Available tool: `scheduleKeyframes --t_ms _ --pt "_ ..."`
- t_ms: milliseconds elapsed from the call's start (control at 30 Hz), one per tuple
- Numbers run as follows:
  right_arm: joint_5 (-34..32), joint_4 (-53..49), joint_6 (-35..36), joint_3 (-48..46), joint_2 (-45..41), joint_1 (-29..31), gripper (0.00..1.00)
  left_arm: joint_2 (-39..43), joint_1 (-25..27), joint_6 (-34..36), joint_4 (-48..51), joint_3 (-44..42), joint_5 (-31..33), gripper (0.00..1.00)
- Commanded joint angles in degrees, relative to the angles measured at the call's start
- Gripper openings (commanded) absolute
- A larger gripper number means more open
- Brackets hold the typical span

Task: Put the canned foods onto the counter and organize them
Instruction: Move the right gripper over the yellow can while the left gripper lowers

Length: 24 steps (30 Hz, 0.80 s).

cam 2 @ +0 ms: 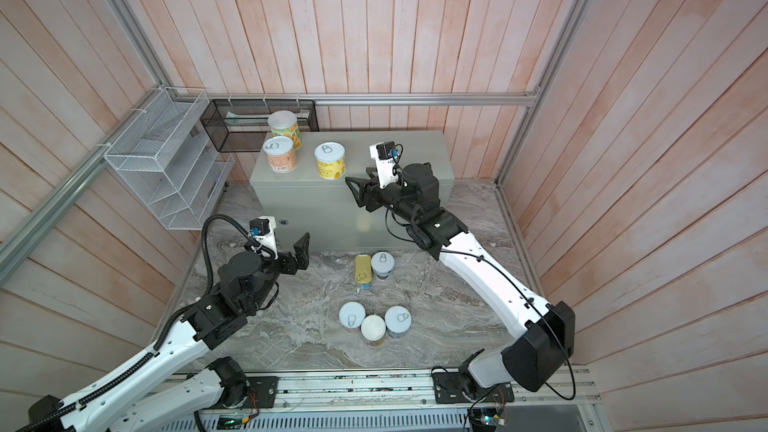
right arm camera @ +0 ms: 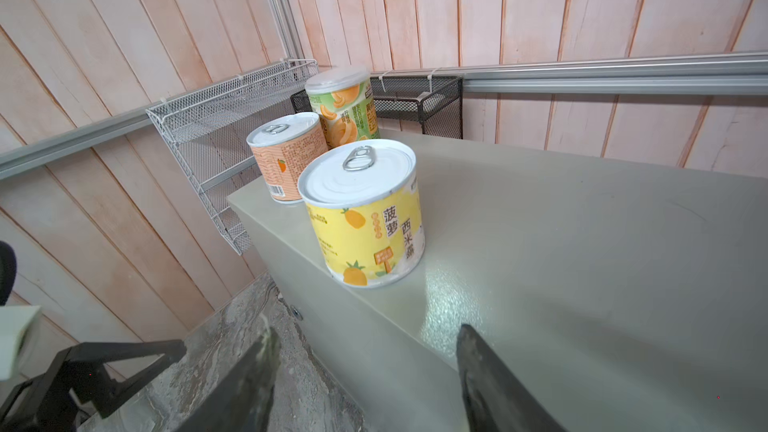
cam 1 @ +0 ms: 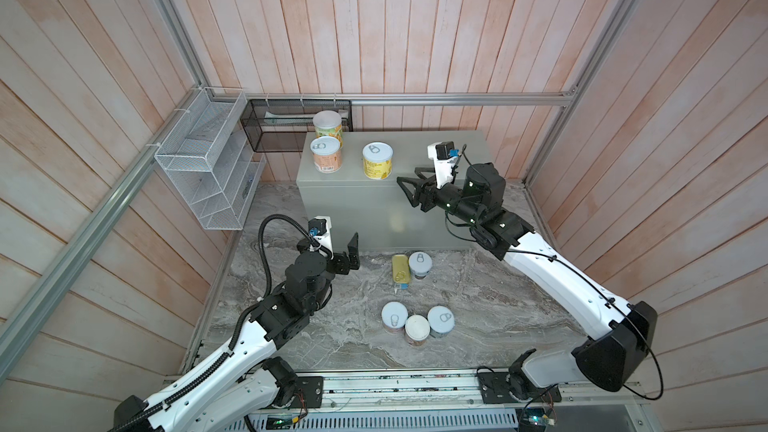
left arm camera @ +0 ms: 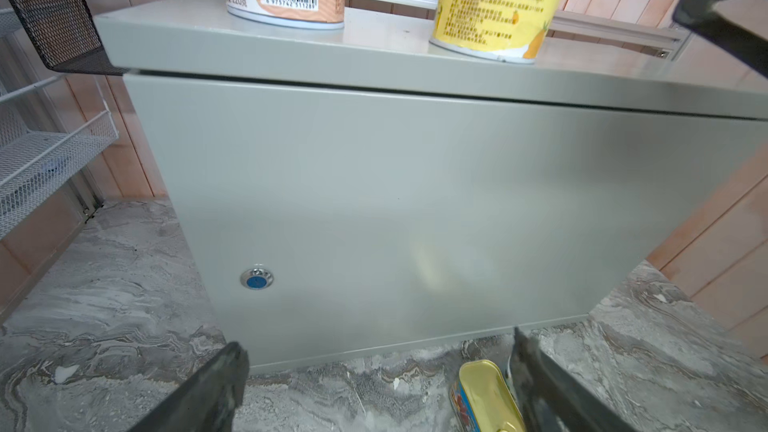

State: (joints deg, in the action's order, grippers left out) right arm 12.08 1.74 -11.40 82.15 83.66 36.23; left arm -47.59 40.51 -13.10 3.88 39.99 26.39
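The right hand (right arm camera: pixel 368 336) hovers at the front edge of the desk (right arm camera: pixel 582 243), dark fingers partly apart, nothing between them. Just ahead of it stands the yellow can (right arm camera: pixel 365 218), glossy label, silver pull-tab lid, with the orange can (right arm camera: pixel 286 160) and the white-lidded green can (right arm camera: pixel 345 110) beyond. The left hand (left arm camera: pixel 376 361) gapes wide and empty, facing the desk's smooth grey metal front. The gold tin (left arm camera: pixel 484 396), half cut off, lies by one finger, with a lone round can (cam 1: pixel 419 264) beside it. Back to that hand's right, three clustered cans (cam 1: pixel 417 326) sit on the marbled stone surface (cam 1: pixel 332 326), labels unreadable. Plank walls (cam 1: pixel 415 14) and wire baskets (cam 1: pixel 208 168) surround it all.
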Motion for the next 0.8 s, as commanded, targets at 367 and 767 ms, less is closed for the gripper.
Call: scheduleKeyframes --t_ms 367,767 --pt "-2.6 -4.7 4.8 13.1 11.8 3.0 0.65 8.0 0.1 -2.2 5.8 -2.6 -0.9 1.0" --pt "-5.9 -9.4 6.8 24.5 21.3 3.5 0.57 12.1 0.0 -3.6 9.9 -3.8 0.7 1.0"
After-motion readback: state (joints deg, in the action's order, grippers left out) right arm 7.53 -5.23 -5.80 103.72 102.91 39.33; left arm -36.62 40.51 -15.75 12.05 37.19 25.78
